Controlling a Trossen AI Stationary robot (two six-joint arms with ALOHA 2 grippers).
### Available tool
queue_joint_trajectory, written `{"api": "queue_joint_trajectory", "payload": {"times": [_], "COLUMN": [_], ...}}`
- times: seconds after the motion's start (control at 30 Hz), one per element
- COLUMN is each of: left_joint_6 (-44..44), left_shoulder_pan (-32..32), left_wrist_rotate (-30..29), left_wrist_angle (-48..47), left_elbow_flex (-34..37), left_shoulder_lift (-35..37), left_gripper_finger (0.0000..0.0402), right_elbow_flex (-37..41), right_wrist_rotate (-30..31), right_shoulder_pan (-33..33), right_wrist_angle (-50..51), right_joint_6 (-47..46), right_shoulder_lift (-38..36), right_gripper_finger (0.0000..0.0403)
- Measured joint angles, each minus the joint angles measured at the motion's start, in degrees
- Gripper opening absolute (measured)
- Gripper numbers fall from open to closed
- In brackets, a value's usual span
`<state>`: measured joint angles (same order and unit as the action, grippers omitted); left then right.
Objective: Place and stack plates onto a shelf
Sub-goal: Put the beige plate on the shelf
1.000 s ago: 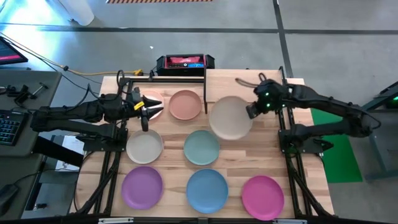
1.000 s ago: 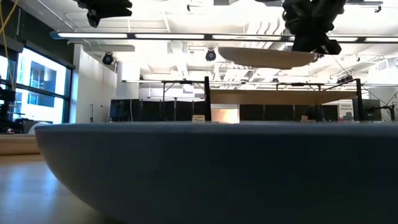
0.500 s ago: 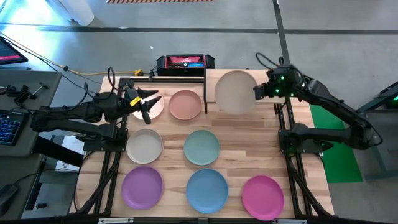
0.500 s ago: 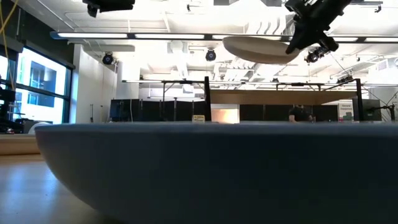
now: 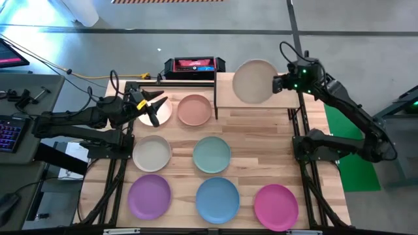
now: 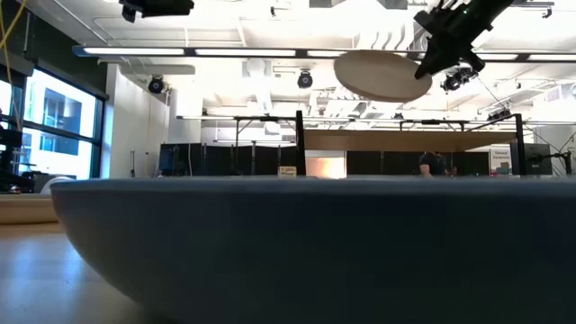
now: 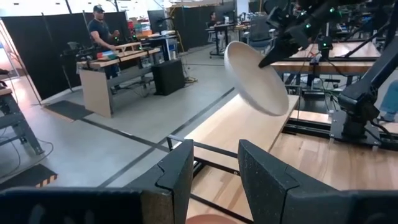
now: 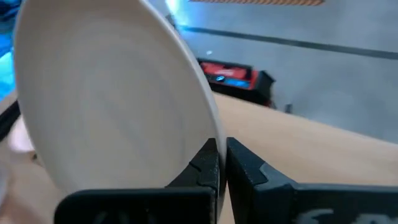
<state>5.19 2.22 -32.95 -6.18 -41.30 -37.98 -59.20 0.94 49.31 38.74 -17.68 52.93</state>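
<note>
Right gripper [image 5: 279, 83] pinches the rim of a cream plate [image 5: 253, 81], held tilted above the shelf [image 5: 225, 91]; left gripper [image 5: 155, 108], fingers spread, hovers over the pale pink plate [image 5: 163, 114].

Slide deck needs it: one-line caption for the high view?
Right hand holds a cream plate above the shelf; open left hand hovers over the pale pink plate.

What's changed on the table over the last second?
The right gripper, shut on a cream plate, carried it from beside the teal plate back and up over the shelf; it's in the air, tilted. The left gripper, open, drifted slightly back over the pink plate. The other plates haven't moved.
</note>
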Motion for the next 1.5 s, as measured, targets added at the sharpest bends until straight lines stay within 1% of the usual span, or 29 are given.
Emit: {"api": "queue_joint_trajectory", "payload": {"times": [0.1, 0.2, 0.3, 0.37, 0.5, 0.6, 0.67, 0.87, 0.97, 1.23, 1.5], "left_joint_6": [0.01, 0.02, 0.0, 0.02, 0.0, 0.0, 0.0, 0.03, 0.94, 1.03, 1.03], "left_shoulder_pan": [0.0, 0.0, 0.0, 0.0, 0.0, 0.03, 0.07, 0.07, 0.07, 0.07, 0.07], "left_wrist_rotate": [-1.28, -2.52, -3.6, -4.38, -5.47, -5.49, -5.49, -5.49, -5.48, -5.27, -5.24], "left_wrist_angle": [0.12, 0.14, 0.12, 0.12, 0.12, 0.11, 0.1, 0.07, 0.04, 0.01, 0.01], "left_elbow_flex": [0.0, 0.0, 0.0, 0.0, 0.0, 0.0, 0.0, 0.0, 0.0, 0.0, 0.0], "left_shoulder_lift": [0.0, 0.0, 0.0, 0.0, 0.0, 0.0, 0.0, 0.0, -0.02, 0.0, 0.0], "left_gripper_finger": [0.0117, 0.0117, 0.0117, 0.0117, 0.0117, 0.0117, 0.0117, 0.0117, 0.0117, 0.0117, 0.0117], "right_elbow_flex": [-0.57, -3.91, -9.42, -13.7, -21.61, -25.8, -26.94, -25.61, -24.35, -18.45, -13.51], "right_wrist_rotate": [2.45, 4.65, 7.25, 7.85, 8.68, 12.64, 15.03, 15.35, 15.47, 16.54, 18.57], "right_shoulder_pan": [1.05, 1.34, 1.34, 1.34, 1.34, 1.34, 1.34, 1.34, 1.34, 1.34, 1.34], "right_wrist_angle": [0.71, 4.41, 10.97, 16.3, 25.72, 31.33, 34.6, 35.98, 35.9, 36.5, 36.37], "right_joint_6": [-0.2, 1.09, 3.14, 3.18, 0.55, -2.21, -3.32, -7.93, -12.33, -20.56, -24.06], "right_shoulder_lift": [0.17, 1.48, 3.78, 5.81, 9.63, 12.34, 13.86, 15.85, 15.74, 15.74, 15.67], "right_gripper_finger": [0.0, 0.0, 0.0, 0.0, 0.0, 0.0, 0.0, 0.0, 0.0, 0.0, 0.0]}}
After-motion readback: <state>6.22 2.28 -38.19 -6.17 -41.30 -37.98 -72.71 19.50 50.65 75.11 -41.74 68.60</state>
